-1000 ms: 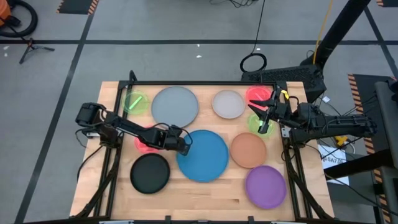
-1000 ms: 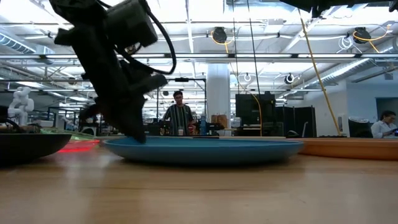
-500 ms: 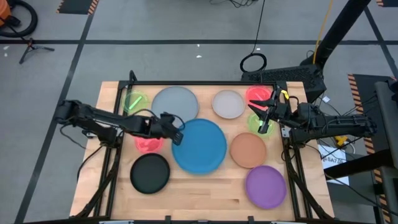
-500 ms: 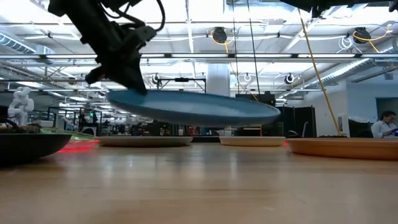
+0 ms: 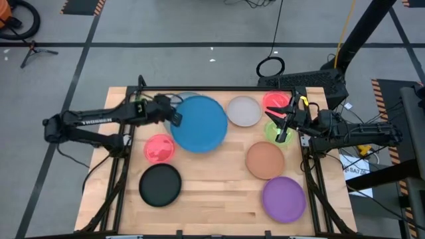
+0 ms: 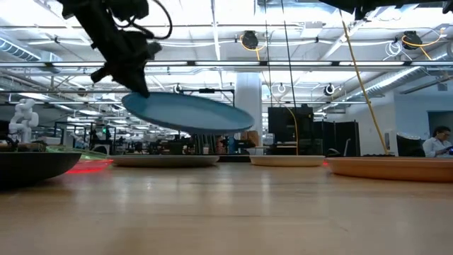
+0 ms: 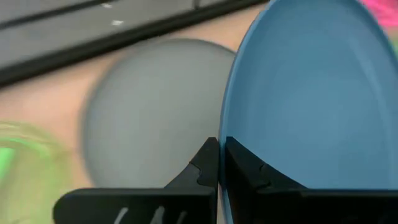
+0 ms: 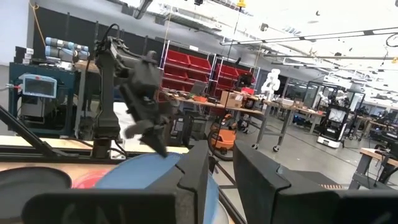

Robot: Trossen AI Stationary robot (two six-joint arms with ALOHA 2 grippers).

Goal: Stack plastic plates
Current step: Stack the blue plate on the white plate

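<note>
Transfer step of plate stacking. The left gripper (image 5: 174, 118), jaws pinched together on the near rim of the blue plate (image 5: 200, 123), carries it clear of the table (image 5: 219, 199); in the low view the blue plate (image 6: 187, 113) hangs tilted in the air, its free edge lower than the gripped edge. In the left wrist view the fingers (image 7: 208, 171) clamp the rim of the blue plate (image 7: 311, 93), and the grey plate (image 7: 155, 106) lies directly beyond and below them.

Judged step: the blue plate is being brought over the grey plate, its likely base. The next move would call for centring the blue plate above the grey one, levelling it, lowering until it rests, and only then releasing.

The right gripper (image 5: 284, 121) waits at the far right of the table, above the small green plate (image 5: 273, 132) and beside the red plate (image 5: 273, 101); its fingers stand slightly apart, and nothing can be seen between them.

Hidden or unclear: from above, the grey plate is almost wholly covered by the blue plate, with only a sliver showing at the back. The second green plate (image 5: 141, 108) is partly masked by the left arm. Whether the blue plate touches the grey one cannot be told from above; the low view suggests a gap.
</note>
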